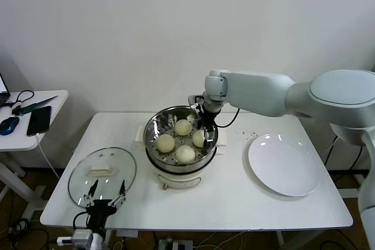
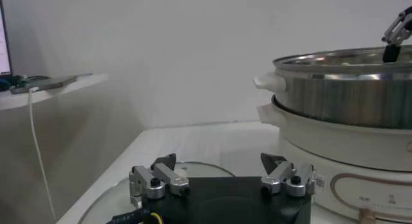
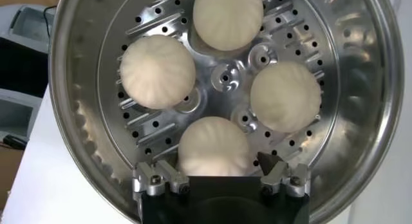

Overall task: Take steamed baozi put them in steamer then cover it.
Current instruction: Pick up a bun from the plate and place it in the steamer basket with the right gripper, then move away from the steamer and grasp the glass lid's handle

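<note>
- The cover is parked flat on the table, left of the steamer, with the left gripper spread wide and empty just beside it.
- All four steamed baozi are sat inside the steamer.
- The right gripper is held over the steamer, jaws apart around one bun, nothing clamped.
- A plate is left right of the steamer.

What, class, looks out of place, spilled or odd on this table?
Little stands out. Small dark specks lie scattered on the table between the steamer and the plate, like crumbs. All four baozi sit neatly inside; the cover lies flat beside it.
</note>
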`<state>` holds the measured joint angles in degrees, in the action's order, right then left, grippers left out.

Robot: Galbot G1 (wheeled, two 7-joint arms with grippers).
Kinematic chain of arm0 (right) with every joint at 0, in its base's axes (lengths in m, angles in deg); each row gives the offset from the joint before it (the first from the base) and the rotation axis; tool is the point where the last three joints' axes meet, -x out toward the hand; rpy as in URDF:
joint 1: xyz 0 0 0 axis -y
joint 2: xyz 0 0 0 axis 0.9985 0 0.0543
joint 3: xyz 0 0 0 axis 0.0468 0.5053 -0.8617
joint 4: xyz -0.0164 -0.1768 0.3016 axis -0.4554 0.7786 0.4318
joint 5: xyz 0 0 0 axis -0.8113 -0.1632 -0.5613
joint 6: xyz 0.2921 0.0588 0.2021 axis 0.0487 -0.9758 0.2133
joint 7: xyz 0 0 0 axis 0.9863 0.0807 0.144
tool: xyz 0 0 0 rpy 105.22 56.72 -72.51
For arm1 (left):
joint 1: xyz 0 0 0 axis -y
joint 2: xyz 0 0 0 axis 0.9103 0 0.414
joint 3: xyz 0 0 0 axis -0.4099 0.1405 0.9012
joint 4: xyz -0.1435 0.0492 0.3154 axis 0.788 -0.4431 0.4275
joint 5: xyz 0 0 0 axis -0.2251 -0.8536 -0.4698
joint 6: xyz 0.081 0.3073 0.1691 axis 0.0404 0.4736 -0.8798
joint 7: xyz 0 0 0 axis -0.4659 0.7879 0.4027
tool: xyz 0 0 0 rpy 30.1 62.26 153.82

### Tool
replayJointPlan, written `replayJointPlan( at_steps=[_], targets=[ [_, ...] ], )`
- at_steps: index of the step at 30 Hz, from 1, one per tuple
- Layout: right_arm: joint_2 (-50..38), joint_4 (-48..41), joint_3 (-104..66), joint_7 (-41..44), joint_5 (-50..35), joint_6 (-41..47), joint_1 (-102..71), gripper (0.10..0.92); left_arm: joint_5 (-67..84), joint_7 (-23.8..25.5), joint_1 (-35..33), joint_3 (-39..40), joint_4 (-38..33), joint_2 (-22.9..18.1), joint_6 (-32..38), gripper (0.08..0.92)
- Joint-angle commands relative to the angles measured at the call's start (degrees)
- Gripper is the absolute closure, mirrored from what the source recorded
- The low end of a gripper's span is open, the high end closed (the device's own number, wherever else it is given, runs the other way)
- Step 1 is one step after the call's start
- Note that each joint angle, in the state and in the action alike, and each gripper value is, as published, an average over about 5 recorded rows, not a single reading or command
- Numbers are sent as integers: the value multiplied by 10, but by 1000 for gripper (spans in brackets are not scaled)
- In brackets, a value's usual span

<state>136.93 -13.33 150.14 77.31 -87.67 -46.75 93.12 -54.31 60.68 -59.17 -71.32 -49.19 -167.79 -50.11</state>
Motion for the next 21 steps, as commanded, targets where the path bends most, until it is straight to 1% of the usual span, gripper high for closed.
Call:
replayJointPlan(
  at_steps=[1,8,13,17,21],
  targets=[
    [-7,5,-20,-3,5,0,-2,203,-1,0,0,1,1,-1,0,177],
    [-41,28,-45,14,-37,-2,26,203,-2,-1,-1,0,1,-1,-1,177],
    [-85,53,-68,11,-53,-10,43,203,-1,-1,-2,0,1,-1,0,177],
    [-145,75,-105,-29,-72,-34,42,203,-1,-1,-2,-1,0,-1,0,177],
    [-219,103,-147,-88,-92,-85,26,203,-2,-1,0,-6,0,-2,-1,177]
  ],
)
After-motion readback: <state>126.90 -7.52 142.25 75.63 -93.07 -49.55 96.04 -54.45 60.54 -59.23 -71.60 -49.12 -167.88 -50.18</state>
